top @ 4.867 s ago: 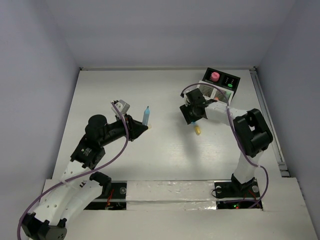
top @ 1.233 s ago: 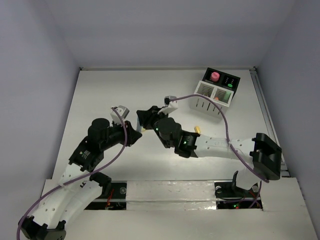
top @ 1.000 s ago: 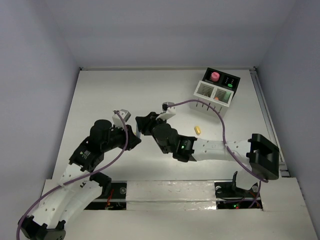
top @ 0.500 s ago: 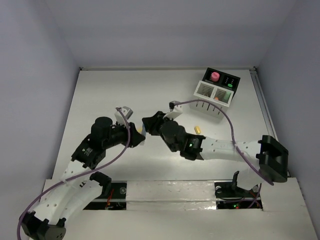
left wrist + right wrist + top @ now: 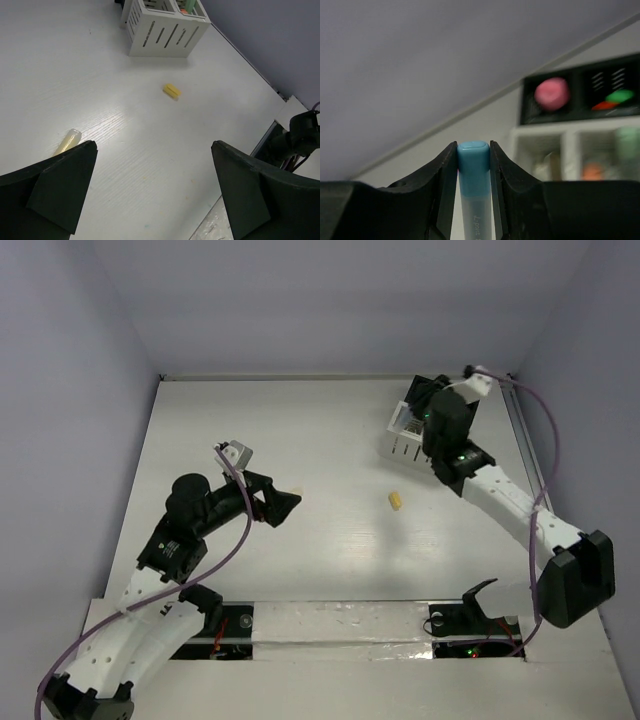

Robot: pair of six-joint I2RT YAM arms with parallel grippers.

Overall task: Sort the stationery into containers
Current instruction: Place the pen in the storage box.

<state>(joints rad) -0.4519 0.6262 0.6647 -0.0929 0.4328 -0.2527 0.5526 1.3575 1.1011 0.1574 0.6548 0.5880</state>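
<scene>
**Blue pen nears boxes; two pieces unsorted**

From above, the right gripper (image 5: 428,402) is seen over the white slatted box (image 5: 403,437), while a yellow chunk (image 5: 395,501) and a pale yellow tube (image 5: 296,492) lie unsorted on the matte table (image 5: 330,430). At the left wrist, the left gripper (image 5: 154,145) is shown spread wide and empty above both pieces. At the right wrist, a smooth blue-capped pen (image 5: 473,165) is clamped between the jaws, short of the black box (image 5: 575,107), where a pink cap (image 5: 552,93) is housed.

A blue-capped pen (image 5: 473,170) is clamped between the right fingers (image 5: 442,195). A pale yellow pen (image 5: 67,141) is laid just beyond the left fingers (image 5: 60,190), with a yellow chunk (image 5: 172,90) farther out.
</scene>
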